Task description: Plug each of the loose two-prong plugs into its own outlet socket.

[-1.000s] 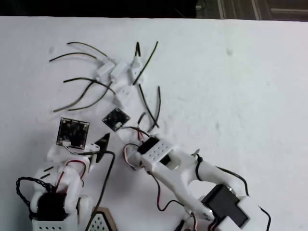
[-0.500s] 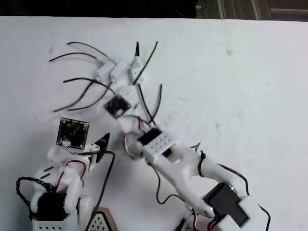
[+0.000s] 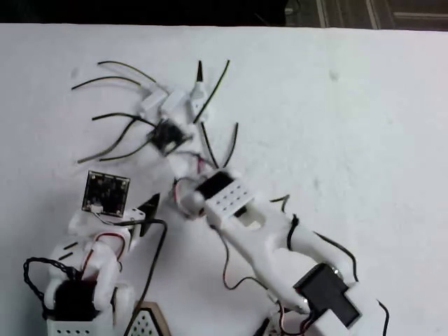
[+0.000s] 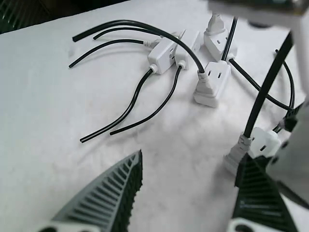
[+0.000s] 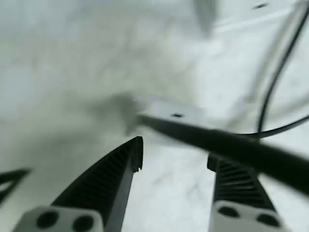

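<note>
Several white outlet blocks and plugs on short black cords lie in a cluster at the table's far left. In the left wrist view an outlet block shows two slots, and a plug rests against it. My right gripper hangs over the near end of the cluster, under its camera board. It is open, with a blurred white block and a black cord just past its fingertips. My left gripper is open over bare table near the front left.
A white connector on a black cable sits by the right arm's body, close to one left finger. Loose black cords fan out left of the cluster. The white table is bare on the right.
The right arm has stretched a little further forward until its camera board is over the outlet cluster. The left arm has not moved.
</note>
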You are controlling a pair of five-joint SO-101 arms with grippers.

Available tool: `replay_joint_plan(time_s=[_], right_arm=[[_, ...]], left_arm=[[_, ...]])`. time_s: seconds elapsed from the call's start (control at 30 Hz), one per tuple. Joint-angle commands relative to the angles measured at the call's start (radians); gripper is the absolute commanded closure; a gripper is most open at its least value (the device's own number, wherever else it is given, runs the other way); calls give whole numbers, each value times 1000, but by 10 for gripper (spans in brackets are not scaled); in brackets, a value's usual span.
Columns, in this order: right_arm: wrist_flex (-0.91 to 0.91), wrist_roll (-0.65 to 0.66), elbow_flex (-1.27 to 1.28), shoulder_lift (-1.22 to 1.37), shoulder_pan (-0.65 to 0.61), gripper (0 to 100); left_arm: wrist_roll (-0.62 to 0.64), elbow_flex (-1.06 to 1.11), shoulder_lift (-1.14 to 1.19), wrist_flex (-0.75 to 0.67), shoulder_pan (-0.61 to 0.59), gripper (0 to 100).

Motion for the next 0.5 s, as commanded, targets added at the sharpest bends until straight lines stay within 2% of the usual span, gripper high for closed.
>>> replay_joint_plan(time_s=[0.0, 0.17, 0.47], right_arm=[[33, -5, -49, -7, -54, 714], [12, -2, -49, -5, -58, 629], [-159, -6, -86, 194, -53, 636]], left_arm=[[5, -2, -1, -21, -7, 691], [5, -2, -1, -21, -7, 691], [5, 0, -1, -21, -7, 691]])
